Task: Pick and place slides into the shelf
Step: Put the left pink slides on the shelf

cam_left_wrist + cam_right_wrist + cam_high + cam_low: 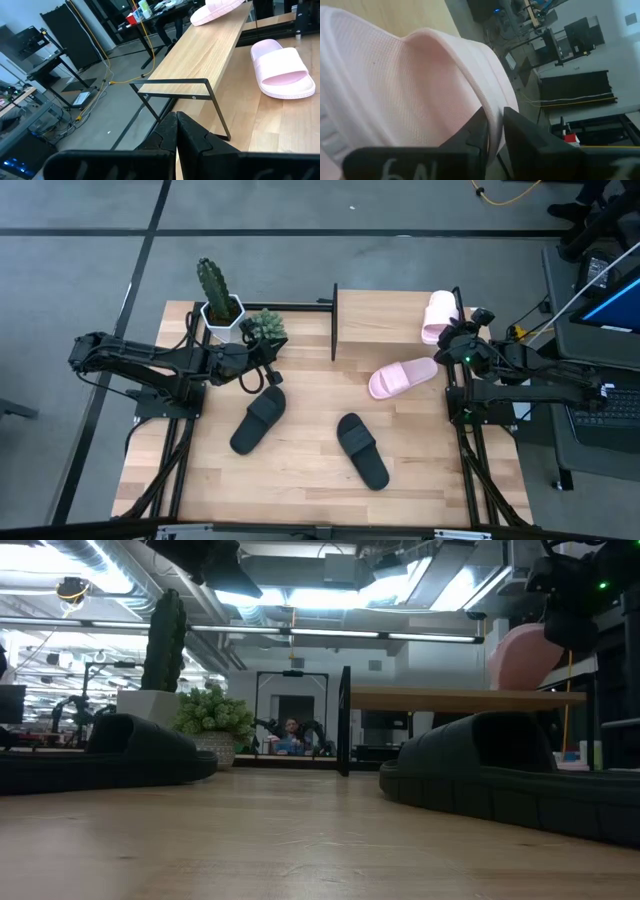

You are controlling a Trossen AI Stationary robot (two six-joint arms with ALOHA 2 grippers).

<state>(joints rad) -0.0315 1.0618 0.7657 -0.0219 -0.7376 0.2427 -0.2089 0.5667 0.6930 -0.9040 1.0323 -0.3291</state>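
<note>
Right gripper (492, 131): one pale pink slide (438, 315) is being pinched at its edge between the two fingers, over the right end of the shelf (385, 315).

Held slide: it is being carried on or just above the shelf's board; whether it is resting there cannot be told. In the low view it is being shown upright against the board's right end (522, 655).

Left gripper (176, 135): its fingers are being held pressed together, with nothing between them, near the shelf's left end beside the potted plants (262, 327).

Other slides: the second pink slide (402, 376) is being left on the table (300, 490) just in front of the shelf's right half; the two black slides (259, 420) (362, 450) are lying farther out from the shelf, well apart from it.

Risk, grip: only a thin edge is being gripped, so the slide is judged likely to be twisted or slipped out.

Risk, release: at the shelf's very end, the slide is at risk of being tipped off the board.

Risk, crowding: room for three more is being needed along the shelf.
</note>
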